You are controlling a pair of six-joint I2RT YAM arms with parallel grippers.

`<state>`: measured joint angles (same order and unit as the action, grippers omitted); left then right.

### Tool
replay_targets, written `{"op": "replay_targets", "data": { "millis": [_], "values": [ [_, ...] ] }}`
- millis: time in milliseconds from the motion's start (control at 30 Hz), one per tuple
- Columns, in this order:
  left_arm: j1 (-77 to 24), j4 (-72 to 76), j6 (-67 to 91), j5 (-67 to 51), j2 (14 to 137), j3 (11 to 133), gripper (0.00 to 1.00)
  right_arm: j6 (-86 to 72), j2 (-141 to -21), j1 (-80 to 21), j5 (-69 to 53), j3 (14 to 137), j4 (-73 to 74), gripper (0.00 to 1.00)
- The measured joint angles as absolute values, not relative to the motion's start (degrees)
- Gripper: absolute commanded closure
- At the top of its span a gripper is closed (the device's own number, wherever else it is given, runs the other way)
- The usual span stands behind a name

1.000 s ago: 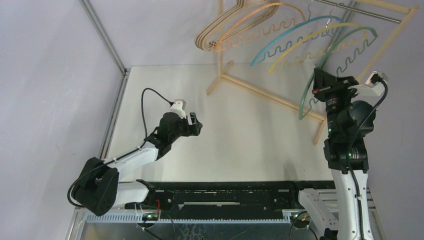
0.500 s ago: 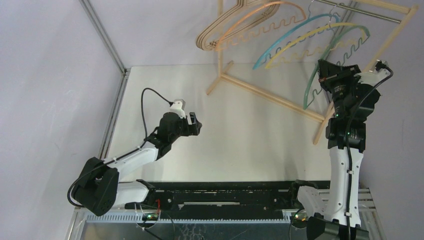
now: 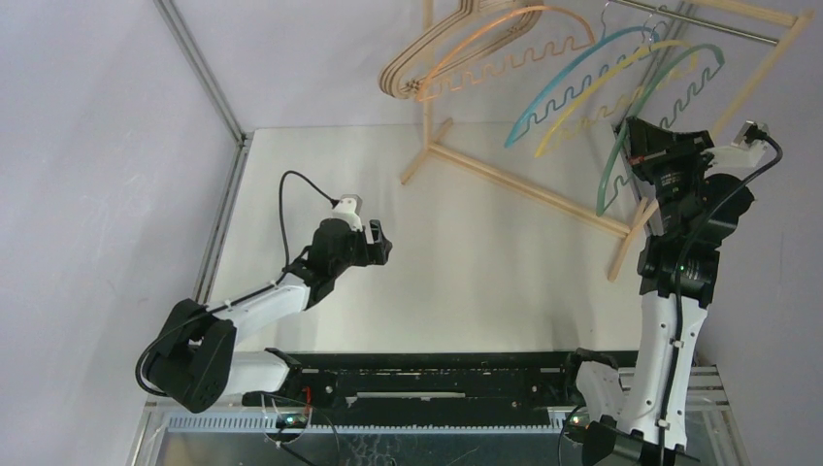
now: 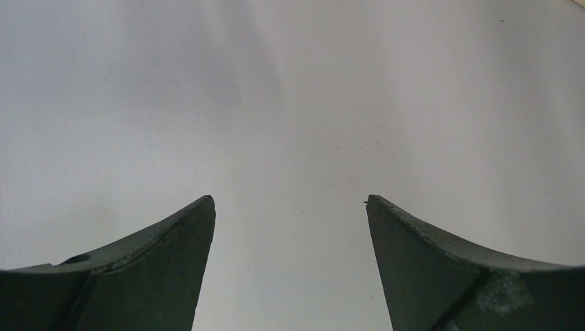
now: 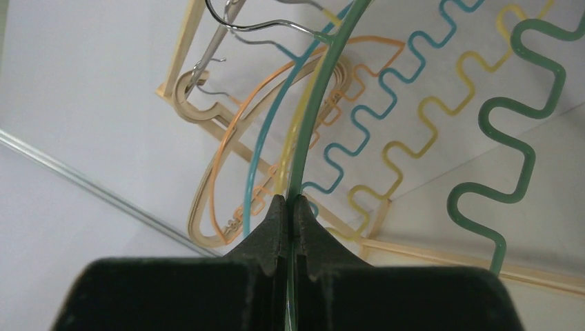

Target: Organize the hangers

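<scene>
My right gripper (image 5: 290, 201) is shut on the thin arch of the teal-green hanger (image 5: 527, 164), raised beside the rack at the right (image 3: 631, 144). That hanger (image 3: 679, 70) hangs up toward the metal rod (image 3: 699, 21); its hook is in view. To its left, the blue (image 3: 573, 83), yellow (image 3: 594, 102) and orange (image 3: 505, 27) hangers and the beige wooden ones (image 3: 412, 70) are bunched together. In the right wrist view the blue (image 5: 414, 63) and yellow (image 5: 441, 118) wavy bars lie just behind the held arch. My left gripper (image 3: 386, 243) hovers open over bare table (image 4: 290, 201).
The pale wooden rack frame (image 3: 524, 181) stands on the far right of the white table, its foot bars running diagonally toward my right arm. A metal post (image 3: 199, 63) and a grey wall bound the left side.
My right gripper has shifted slightly right with the teal-green hanger. The blue and yellow hangers hang in about the same place on the rod. The left arm has hardly moved.
</scene>
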<state>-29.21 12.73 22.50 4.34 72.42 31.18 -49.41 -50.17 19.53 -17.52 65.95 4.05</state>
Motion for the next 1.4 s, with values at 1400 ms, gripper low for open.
{"op": "replay_targets", "data": {
  "millis": [1400],
  "values": [
    [-29.2, 12.8, 22.5, 4.3, 75.1, 31.2, 0.14, -51.5, -52.3, 26.9, -24.5, 69.0, 0.4, 1.0]
  ]
}}
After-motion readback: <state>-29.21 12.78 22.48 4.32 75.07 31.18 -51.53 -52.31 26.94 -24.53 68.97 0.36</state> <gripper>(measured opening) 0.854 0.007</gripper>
